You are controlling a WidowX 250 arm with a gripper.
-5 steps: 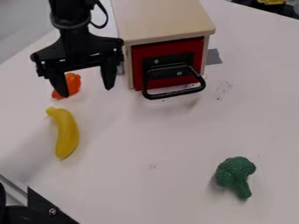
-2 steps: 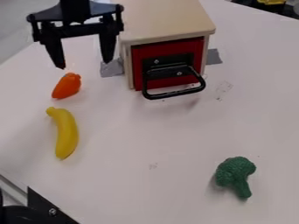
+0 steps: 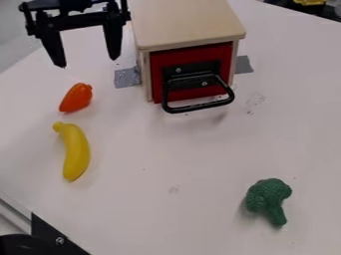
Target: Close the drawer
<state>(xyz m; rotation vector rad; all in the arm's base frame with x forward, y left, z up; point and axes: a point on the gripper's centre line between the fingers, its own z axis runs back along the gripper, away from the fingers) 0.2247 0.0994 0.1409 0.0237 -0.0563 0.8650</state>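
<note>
Clock: read on the camera view, 12 at its top edge.
Pincer: black two-finger gripper (image 3: 90, 63) at 10 to 11 o'clock, hanging from the top edge. Fingers spread wide, tips down, nothing between them. Apart from the cabinet.
Drawer: red-fronted drawer (image 3: 158, 74) between 12 and 1, set in the near face of its cabinet. Front sits within the pale frame; looks closed.
Handle: black looped metal handle (image 3: 178, 109) on a black plate, jutting from the red front toward 6. Gripper not touching it.
Cabinet: small box of pale wood with a smooth flat top (image 3: 186, 25), running up to the 12 o'clock edge.
Tape: grey patch (image 3: 126, 78) by the cabinet's foot at 11; second grey patch (image 3: 244, 64) on its other side, between 1 and 2.
Pepper: small orange toy pepper (image 3: 76, 98) near 10, lying below the gripper in the view, narrow end toward 7.
Banana: yellow toy banana (image 3: 78, 152) between 8 and 9, stem end toward 12, just below the pepper.
Broccoli: green textured toy broccoli (image 3: 267, 194) between 4 and 5, stalk toward 5, well apart from the rest.
Table: white, lightly scuffed surface (image 3: 166, 149) under all of it.
</note>
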